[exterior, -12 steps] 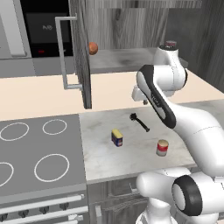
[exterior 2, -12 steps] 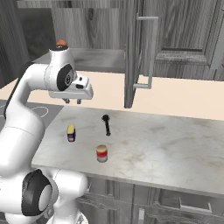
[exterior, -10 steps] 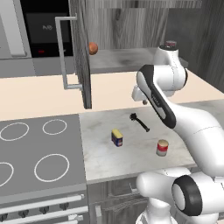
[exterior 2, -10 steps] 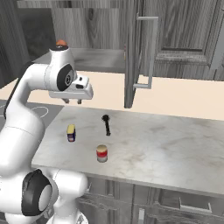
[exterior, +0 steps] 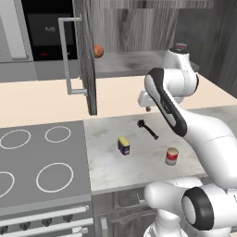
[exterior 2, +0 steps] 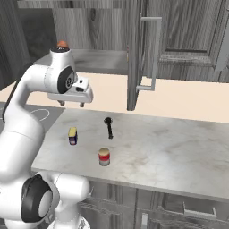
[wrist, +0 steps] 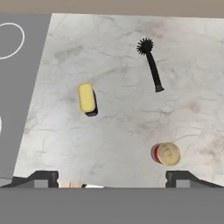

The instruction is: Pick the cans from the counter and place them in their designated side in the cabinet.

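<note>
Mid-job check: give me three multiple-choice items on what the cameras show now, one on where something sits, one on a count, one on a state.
1. Where is the orange ball?
A. cabinet shelf
B. stovetop
C. counter

2. How many cans stand on the counter?
A. none
B. one
C. two

3. The tool is:
A. shut on a can
B. open, holding nothing
C. gripping the brush

Key: 1 A, it rests by the open cabinet door; 2 B, the red can; 3 B, fingertips wide apart above the counter.
</note>
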{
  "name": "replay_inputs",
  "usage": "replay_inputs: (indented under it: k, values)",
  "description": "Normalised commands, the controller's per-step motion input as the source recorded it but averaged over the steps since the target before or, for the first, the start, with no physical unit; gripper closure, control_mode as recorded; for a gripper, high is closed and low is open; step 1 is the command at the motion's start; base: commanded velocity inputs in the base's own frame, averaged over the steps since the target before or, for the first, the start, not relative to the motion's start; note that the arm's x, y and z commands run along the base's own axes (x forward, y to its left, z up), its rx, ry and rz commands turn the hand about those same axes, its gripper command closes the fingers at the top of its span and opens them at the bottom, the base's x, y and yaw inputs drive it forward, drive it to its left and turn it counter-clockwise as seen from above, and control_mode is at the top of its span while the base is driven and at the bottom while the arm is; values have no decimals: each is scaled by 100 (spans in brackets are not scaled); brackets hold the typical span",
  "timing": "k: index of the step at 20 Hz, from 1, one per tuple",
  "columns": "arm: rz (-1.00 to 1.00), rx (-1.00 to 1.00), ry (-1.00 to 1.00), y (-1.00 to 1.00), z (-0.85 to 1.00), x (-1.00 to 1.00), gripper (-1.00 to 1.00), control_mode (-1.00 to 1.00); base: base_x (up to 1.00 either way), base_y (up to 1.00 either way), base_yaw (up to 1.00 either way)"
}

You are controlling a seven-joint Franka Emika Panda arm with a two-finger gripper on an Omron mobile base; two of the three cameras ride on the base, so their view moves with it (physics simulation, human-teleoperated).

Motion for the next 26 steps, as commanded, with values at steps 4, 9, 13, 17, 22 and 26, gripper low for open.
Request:
replay_inputs:
  k: [4,9,13,17,22,26]
  values:
    - [0,6,0,21,0,-12,-100,-100,0,0,0]
    - [0,0,0,27,0,-4,-100,-100,0,0,0]
    - [0,0,0,19,-4,0,-100,-100,0,0,0]
    - [0,-7,0,16,-13,0,-100,-100,0,0,0]
    - [0,-6,-1,15,-10,0,-100,-100,0,0,0]
    - [0,0,-2,12,-4,0,-100,-100,0,0,0]
